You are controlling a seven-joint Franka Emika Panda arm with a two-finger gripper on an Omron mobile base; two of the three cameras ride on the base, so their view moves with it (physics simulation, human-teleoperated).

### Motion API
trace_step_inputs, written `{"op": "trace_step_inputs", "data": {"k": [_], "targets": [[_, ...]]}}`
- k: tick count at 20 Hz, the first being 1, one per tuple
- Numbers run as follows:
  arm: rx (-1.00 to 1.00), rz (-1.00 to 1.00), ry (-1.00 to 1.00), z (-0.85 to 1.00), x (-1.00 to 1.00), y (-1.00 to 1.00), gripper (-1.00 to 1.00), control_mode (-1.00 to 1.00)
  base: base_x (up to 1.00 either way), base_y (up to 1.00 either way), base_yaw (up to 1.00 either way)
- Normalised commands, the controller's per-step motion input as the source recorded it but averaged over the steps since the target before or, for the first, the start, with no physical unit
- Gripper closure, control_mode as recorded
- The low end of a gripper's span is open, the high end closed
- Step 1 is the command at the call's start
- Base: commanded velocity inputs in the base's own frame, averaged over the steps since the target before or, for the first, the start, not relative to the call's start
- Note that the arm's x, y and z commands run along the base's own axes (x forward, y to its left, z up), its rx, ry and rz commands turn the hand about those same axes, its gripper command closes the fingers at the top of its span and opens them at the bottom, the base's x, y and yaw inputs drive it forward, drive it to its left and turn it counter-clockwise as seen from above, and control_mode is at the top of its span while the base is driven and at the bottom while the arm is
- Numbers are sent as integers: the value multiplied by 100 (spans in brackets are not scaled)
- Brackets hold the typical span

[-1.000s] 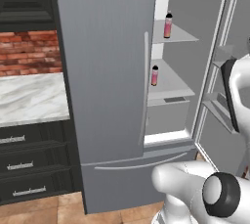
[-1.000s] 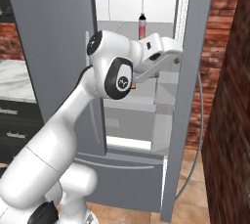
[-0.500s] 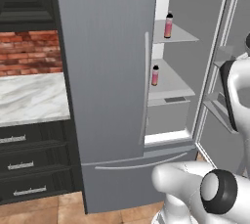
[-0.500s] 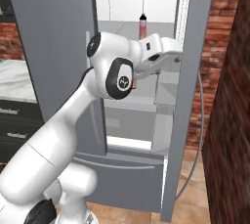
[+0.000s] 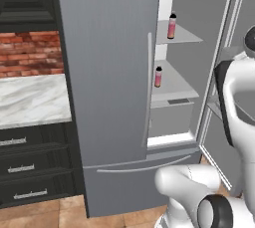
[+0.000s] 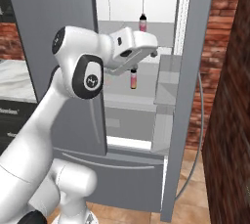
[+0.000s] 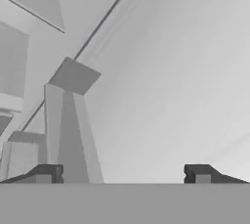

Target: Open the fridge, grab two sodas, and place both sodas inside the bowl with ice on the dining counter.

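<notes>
grey fridge (image 5: 107, 72) is standing with its right door open; two pink sodas (image 5: 172, 26) (image 5: 158, 76) are sitting on shelves; the gripper (image 7: 124, 173) is hanging wide open, empty.

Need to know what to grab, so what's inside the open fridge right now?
Inside the fridge, two pink sodas: one on the upper shelf, one on the shelf below. A grey bin sits underneath. The closed left door hides whatever lies behind it.
</notes>
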Motion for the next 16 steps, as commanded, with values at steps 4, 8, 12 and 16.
{"op": "trace_step_inputs", "data": {"k": [4,8,12,16], "targets": [[5,12,9,3,-8,100,-100,-100,0,0,0],[15,17,12,-15,0,100,-100,-100,0,0,0],[29,24,9,-58,1,94,-100,-100,0,0,0],[35,24,4,-63,7,89,-100,-100,0,0,0]]}}
